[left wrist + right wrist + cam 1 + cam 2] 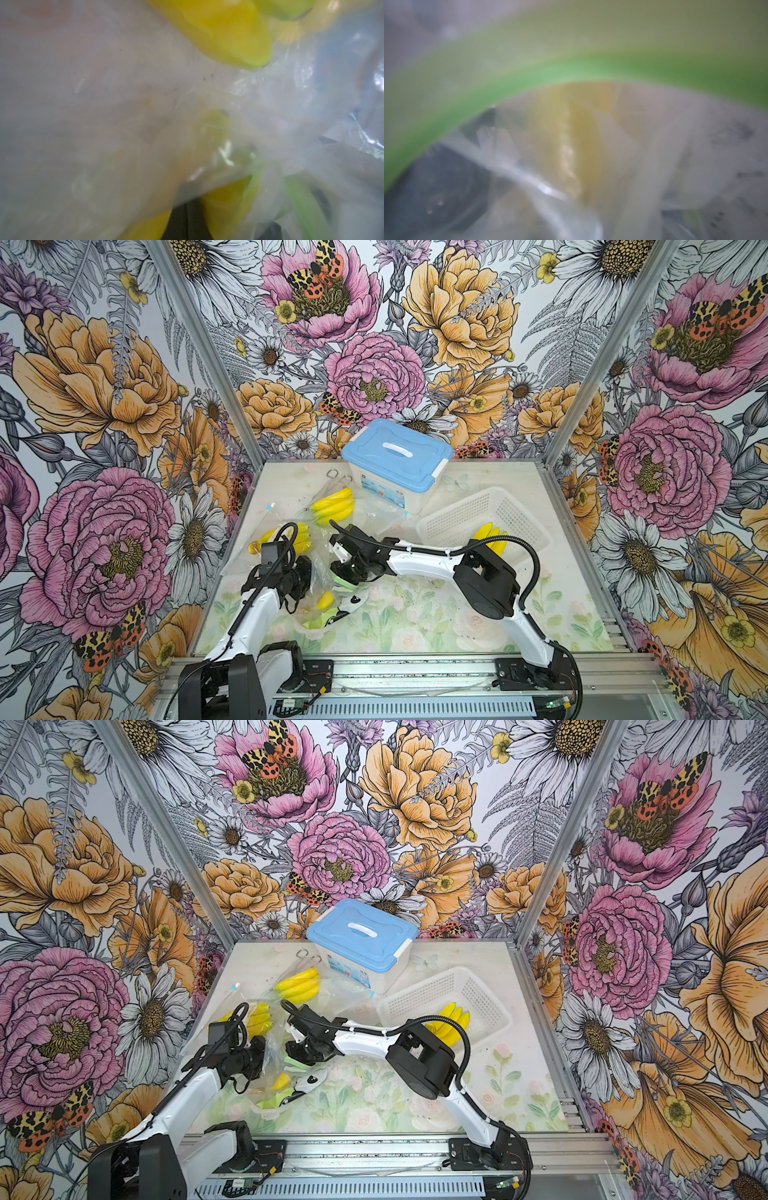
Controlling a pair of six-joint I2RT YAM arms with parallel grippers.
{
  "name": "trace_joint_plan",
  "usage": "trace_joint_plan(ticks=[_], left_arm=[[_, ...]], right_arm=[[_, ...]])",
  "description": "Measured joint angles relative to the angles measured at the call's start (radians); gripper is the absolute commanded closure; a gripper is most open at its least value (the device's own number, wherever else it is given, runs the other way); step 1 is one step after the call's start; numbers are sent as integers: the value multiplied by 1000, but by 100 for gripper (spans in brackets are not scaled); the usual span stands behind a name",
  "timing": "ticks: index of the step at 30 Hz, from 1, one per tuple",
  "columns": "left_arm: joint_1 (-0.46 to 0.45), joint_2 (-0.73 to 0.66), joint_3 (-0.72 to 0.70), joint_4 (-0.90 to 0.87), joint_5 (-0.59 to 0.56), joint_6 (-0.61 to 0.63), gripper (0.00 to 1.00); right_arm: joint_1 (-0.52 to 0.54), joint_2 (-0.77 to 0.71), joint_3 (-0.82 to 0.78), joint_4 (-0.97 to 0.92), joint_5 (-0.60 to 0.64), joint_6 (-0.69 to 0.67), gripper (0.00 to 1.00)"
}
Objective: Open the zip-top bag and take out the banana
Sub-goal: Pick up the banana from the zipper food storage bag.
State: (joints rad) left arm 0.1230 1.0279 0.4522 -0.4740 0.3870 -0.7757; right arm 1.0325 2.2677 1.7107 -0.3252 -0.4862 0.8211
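**Both hands at the bag, banana inside**

The zip-top bag (pixel 319 562) lies crumpled on the bench (pixel 415 626), near and left of centre. The left hand (pixel 308 572) is pinched together on its film. The right hand (pixel 348 574) sits at the green zip strip (pixel 347 583); whether its jaws are apart I cannot tell. The banana (pixel 325 600) shows through the film.

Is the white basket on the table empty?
No, a yellow banana bunch lies inside the white basket.
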Motion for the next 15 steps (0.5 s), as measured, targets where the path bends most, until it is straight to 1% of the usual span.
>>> trace_joint_plan(ticks=[6,7,9,10,12,15], left_arm=[[0,-1,25,-23,17,5,99],[0,-1,37,-27,23,8,92],[0,-1,69,-31,38,16,69],[0,-1,84,-30,46,19,59],[0,-1,112,-31,57,24,47],[2,-1,148,-31,70,39,31]], right_arm=[[-13,-6,-2,-1,11,0,91],[-16,-10,-7,-1,15,-1,91],[-26,-28,-28,-4,24,-4,91],[-31,-38,-41,-5,28,-7,91],[-44,-64,-73,-12,37,-13,91],[-59,-106,-123,-18,43,-35,92]])
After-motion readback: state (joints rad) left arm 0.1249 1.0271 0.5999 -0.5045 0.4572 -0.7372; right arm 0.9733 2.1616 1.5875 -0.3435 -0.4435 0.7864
